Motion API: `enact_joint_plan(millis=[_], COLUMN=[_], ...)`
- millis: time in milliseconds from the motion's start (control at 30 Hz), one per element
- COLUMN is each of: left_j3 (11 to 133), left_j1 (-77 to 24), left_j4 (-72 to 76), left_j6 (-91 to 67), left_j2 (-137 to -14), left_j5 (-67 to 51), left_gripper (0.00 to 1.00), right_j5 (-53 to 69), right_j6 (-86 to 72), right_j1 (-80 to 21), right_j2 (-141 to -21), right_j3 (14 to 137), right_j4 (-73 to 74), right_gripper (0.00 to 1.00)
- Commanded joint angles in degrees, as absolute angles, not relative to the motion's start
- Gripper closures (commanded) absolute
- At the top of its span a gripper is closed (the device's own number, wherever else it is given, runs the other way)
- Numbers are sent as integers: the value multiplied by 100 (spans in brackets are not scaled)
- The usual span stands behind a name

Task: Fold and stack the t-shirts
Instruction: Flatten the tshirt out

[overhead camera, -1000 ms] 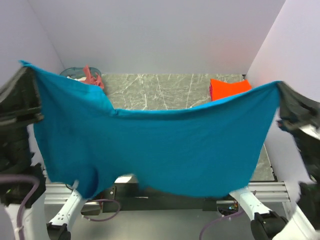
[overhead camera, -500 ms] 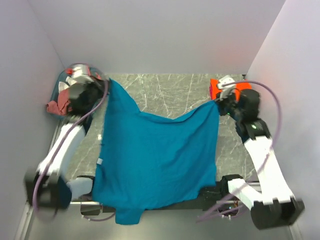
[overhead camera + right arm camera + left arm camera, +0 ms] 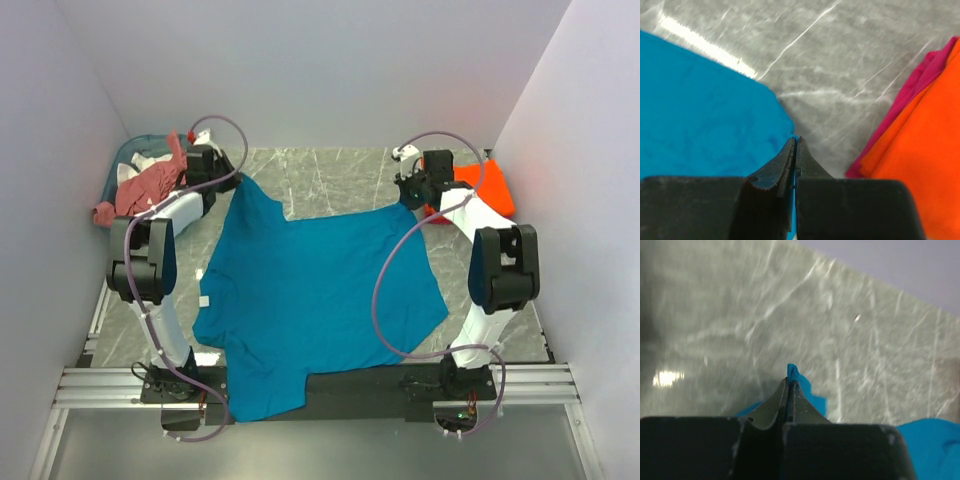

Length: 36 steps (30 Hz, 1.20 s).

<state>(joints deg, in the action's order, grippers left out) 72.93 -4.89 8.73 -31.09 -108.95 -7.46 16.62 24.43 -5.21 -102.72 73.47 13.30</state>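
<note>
From my remote station: the grey marbled table point(image 3: 330, 180) carries the teal-blue t-shirt point(image 3: 310, 290), spread out nearly flat across its middle, with one lobe of cloth draped over the near edge between the two arm bases. Both arms reach to the far side of the table. The left gripper point(image 3: 236, 180) pinches the shirt's far-left corner, and the right gripper point(image 3: 410, 196) pinches its far-right corner. The overhead camera shows the whole layout but not the fingertips. The left wrist camera does: the left gripper point(image 3: 789, 385) has its fingers pressed together with no gap, and a small tuft of teal cloth pokes out past the tips. The right wrist camera shows the right gripper point(image 3: 795, 146) likewise clamped tight, with the shirt's corner running in under the tips and a sliver of teal caught between them. The orange t-shirt point(image 3: 485, 190) lies folded at the far right, just beside the right gripper. The salmon-pink t-shirt point(image 3: 140, 190) is bunched at the far left and spills over the teal basket point(image 3: 125, 160). The right wrist view catches a magenta cloth point(image 3: 920, 85) edging out from under the orange one. Only the overhead view shows the small white tag point(image 3: 203, 301) at the shirt's left edge.
</note>
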Motion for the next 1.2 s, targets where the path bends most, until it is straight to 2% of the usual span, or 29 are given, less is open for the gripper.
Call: enact_joint_plan(millis=[0,200,533,933,1167], left_j3=[7892,8314,8200,8596,8446], left_j1=[-448,-404,-281,-193,-141], left_j4=[1029,861,853,272,422], left_j6=[-2839,-2725,-2654,-2522,-2470], left_j2=[-10916,-11048,-10907,-11505,-11356], left_j5=[-624,-703,-747,-879,-1002], left_gripper=[100,100,100,100,100], right_j5=[1477,1283,1213,1239,1318], right_j6=[2479,2382,2285,2118,2118], right_j1=[-492,-483,-396,-237,-132], right_j2=[-10397,-10705,-10775,-10872,-10907], right_j3=[8049,8411,8473,8473,8385], right_j4=[1125,1143,1151,1151,1108], right_gripper=[100,100,100,100,100])
